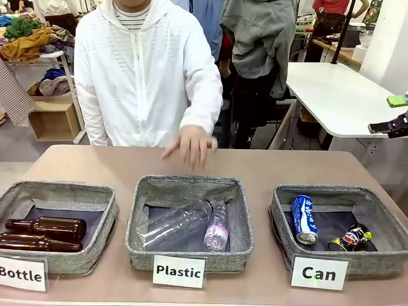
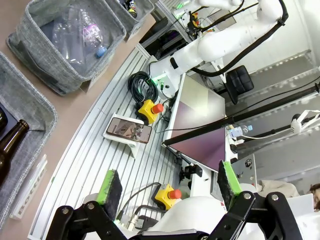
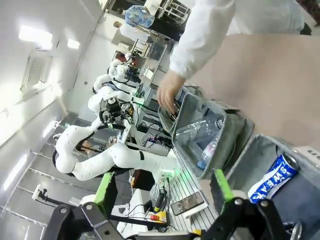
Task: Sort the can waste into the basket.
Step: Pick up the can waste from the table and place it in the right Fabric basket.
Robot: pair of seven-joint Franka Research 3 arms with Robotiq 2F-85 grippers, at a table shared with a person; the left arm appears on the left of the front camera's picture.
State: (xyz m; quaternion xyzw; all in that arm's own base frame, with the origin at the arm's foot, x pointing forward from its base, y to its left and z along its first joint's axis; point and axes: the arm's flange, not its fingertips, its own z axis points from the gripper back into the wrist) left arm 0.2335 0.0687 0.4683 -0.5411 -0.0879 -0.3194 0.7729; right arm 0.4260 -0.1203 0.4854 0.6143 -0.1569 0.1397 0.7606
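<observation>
Can-signed basket (image 1: pixel 382 215), at 4 o'clock on the surface (image 1: pixel 115 162), holds blue-white can (image 1: pixel 304 218) and black printed can (image 1: pixel 351 238); left claw (image 2: pixel 167 186) and right claw (image 3: pixel 162 187) released; judged sorted, best withdrawn clear.

Blue/white can (image 1: pixel 305 219) & black can (image 1: pixel 350 238) lie apart in grey "Can" basket (image 1: pixel 382 264).

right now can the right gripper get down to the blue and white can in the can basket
Probably yes. The blue and white can lies uncovered in the open-topped Can basket, with the black can beside it. The right gripper is open and empty, and the person's hand is well away.
</observation>
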